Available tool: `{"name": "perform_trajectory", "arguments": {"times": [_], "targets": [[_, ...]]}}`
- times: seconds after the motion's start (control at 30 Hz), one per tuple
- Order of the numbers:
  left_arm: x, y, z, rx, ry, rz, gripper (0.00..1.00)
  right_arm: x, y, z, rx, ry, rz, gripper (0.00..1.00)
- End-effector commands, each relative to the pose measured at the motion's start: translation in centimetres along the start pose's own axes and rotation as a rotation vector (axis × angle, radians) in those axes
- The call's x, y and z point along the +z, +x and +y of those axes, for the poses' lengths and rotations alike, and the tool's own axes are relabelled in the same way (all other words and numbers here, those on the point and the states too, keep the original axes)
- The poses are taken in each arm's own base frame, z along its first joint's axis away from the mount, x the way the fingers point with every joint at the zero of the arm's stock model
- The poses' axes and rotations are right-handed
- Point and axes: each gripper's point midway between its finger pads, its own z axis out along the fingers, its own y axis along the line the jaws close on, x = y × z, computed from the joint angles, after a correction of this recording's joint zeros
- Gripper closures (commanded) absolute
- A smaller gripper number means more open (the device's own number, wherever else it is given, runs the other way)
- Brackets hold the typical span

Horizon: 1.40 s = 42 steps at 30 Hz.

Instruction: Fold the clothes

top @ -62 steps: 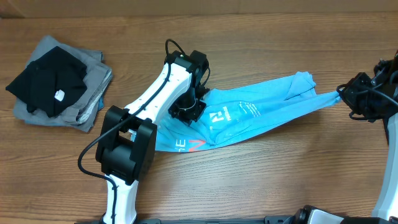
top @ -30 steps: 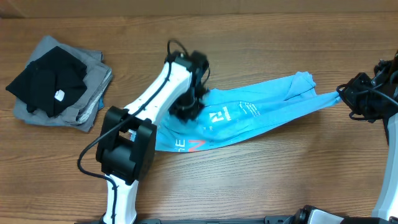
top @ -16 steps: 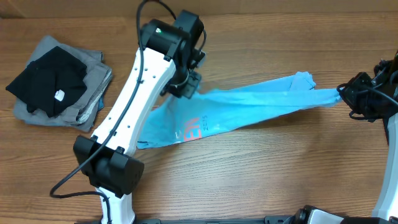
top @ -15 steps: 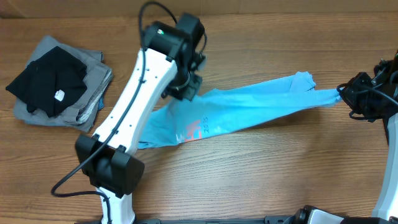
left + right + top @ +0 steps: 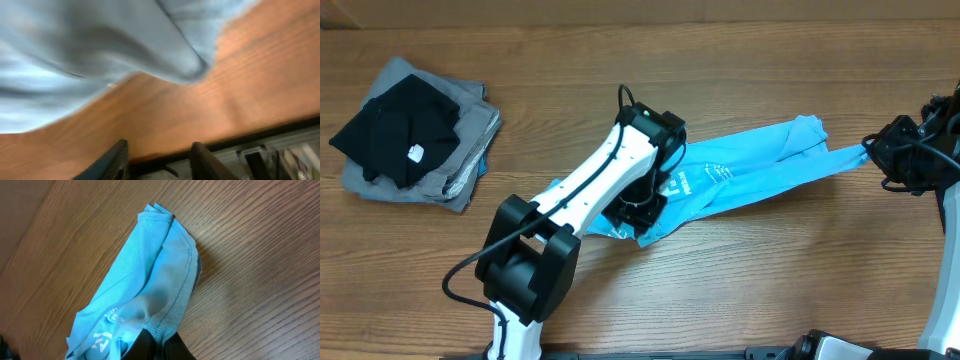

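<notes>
wide wooden table [image 5: 770,280], bare wood on the near side and room to spare for spreading cloth. far off at the left, well apart from everything else, a stack of black and grey clothes [image 5: 410,130]. across the middle, pulled into one long band, a sky-blue t-shirt [image 5: 760,170], long axis from low left up to high right. at its right end, the right gripper [image 5: 868,150], jaws pinched together on a bunched hem. over its left end, low above a crumpled heap of cloth, the left gripper [image 5: 642,210], jaws apart with only bare wood between them and the blue fold just ahead of the tips, nothing held. likely next: forward along that axis to catch the loose left end, the left arm by far the nearer.
</notes>
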Motion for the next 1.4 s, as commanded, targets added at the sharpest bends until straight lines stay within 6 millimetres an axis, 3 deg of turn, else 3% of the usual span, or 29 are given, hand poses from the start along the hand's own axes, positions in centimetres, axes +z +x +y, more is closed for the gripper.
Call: {"name": "perform_trajectory", "arguments": {"times": [0.0, 0.13, 0.23, 0.4, 0.83, 0.9, 1.03, 1.13, 1.37], "targets": [[-2.3, -2.8, 4.1, -0.064, -0.118, -0.146, 0.45, -1.0, -0.9, 0.6, -0.011, -0.011, -0.045, 0.93], [-2.8, -6.8, 5.9, -0.021, -0.079, -0.288, 0.32, -1.0, -0.8, 0.6, -0.010, -0.010, -0.042, 0.93], [-2.9, -9.7, 4.6, 0.118, 0.071, -0.386, 0.37, -1.0, -0.8, 0.6, -0.009, -0.010, -0.042, 0.92], [-1.5, -11.1, 3.9, 0.244, 0.119, -0.395, 0.45, -1.0, -0.7, 0.5, -0.009, -0.008, -0.038, 0.92], [2.3, -12.6, 4.7, 0.333, 0.072, -0.335, 0.43, -1.0, -0.7, 0.5, -0.005, -0.007, -0.035, 0.92], [2.5, -12.7, 4.7, 0.333, 0.075, -0.330, 0.48, -1.0, -0.7, 0.5, -0.005, -0.007, -0.035, 0.92], [2.8, -11.6, 4.2, 0.335, 0.104, -0.288, 0.79, -1.0, -0.7, 0.5, -0.005, -0.007, -0.035, 0.92], [3.0, -10.8, 4.2, 0.333, 0.109, -0.257, 0.93, -1.0, -0.7, 0.5, -0.005, -0.007, -0.036, 0.92], [1.8, -9.6, 5.0, 0.300, 0.116, -0.212, 0.96, -1.0, -0.8, 0.5, -0.006, -0.008, -0.039, 0.92]]}}
